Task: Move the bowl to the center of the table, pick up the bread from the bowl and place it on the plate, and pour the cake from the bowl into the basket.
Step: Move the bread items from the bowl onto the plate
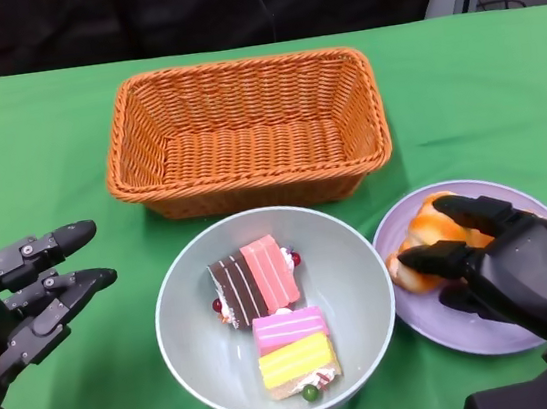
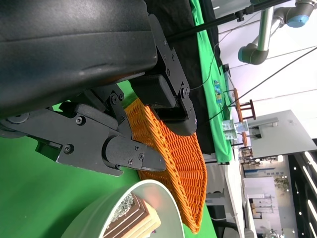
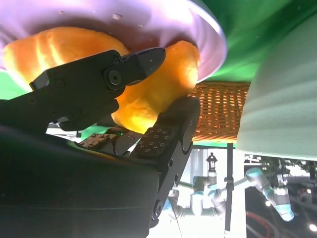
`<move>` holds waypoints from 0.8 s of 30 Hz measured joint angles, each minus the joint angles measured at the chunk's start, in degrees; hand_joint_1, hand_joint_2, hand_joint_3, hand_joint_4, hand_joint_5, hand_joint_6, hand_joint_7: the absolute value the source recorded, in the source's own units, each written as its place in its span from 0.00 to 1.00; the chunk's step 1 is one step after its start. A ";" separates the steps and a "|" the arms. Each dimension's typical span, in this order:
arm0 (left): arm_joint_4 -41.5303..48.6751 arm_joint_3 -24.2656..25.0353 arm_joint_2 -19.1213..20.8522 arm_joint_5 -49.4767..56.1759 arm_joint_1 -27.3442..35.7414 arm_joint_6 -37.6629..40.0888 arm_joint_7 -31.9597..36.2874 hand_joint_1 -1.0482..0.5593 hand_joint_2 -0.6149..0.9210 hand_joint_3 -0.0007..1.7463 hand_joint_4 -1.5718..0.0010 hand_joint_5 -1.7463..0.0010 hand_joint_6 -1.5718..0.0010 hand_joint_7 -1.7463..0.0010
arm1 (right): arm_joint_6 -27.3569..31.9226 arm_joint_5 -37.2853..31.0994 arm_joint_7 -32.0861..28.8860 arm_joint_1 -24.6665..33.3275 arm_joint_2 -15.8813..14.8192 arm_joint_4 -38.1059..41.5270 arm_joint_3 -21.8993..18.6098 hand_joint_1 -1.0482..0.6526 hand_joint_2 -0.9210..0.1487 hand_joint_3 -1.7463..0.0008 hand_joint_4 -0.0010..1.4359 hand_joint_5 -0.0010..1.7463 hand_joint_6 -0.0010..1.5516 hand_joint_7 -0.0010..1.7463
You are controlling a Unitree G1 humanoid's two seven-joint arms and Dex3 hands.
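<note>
The pale grey bowl (image 1: pixel 348 275) stands in the middle of the table and holds two layered cake pieces, a brown-and-pink one (image 1: pixel 255 279) and a pink-and-yellow one (image 1: pixel 293 351). Right of it, the orange bread (image 1: pixel 421 235) lies on the lilac plate (image 1: pixel 441 324). My right hand (image 1: pixel 509 269) reaches over the plate for the bread. The right wrist view shows the bread (image 3: pixel 148 94) lying beyond the open fingers, against the plate (image 3: pixel 148 20). My left hand (image 1: pixel 24 298) hovers left of the bowl, fingers apart, holding nothing.
An orange wicker basket (image 1: pixel 252 192) with nothing in it stands just behind the bowl, nearly touching its far rim. Green cloth covers the table. In the left wrist view the basket (image 2: pixel 173 158) lies beyond my left hand (image 2: pixel 99 99), with the bowl (image 2: pixel 99 218) beside it.
</note>
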 measured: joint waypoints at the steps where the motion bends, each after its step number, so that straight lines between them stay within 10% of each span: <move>1: 0.07 0.03 0.00 0.00 -0.04 -0.02 -0.01 0.50 1.00 0.05 0.42 0.77 0.38 0.99 | 0.48 0.01 1.00 0.88 -0.46 -1.90 -0.33 0.40 0.10 0.99 0.49 0.00 0.52 0.00; 14: 0.37 0.20 0.11 -0.41 -0.30 -0.12 -0.75 0.50 1.00 0.05 0.42 0.77 0.37 0.99 | 5.35 0.85 15.69 11.31 -3.37 -22.26 -6.98 0.38 0.10 0.99 0.37 0.00 0.34 0.00; 24: 1.43 0.23 0.30 -0.70 -0.54 -0.25 -1.37 0.50 1.00 0.05 0.43 0.77 0.37 0.99 | -3.35 15.40 26.79 15.40 -3.36 -30.53 -14.37 0.32 0.04 0.98 0.32 0.00 0.25 0.00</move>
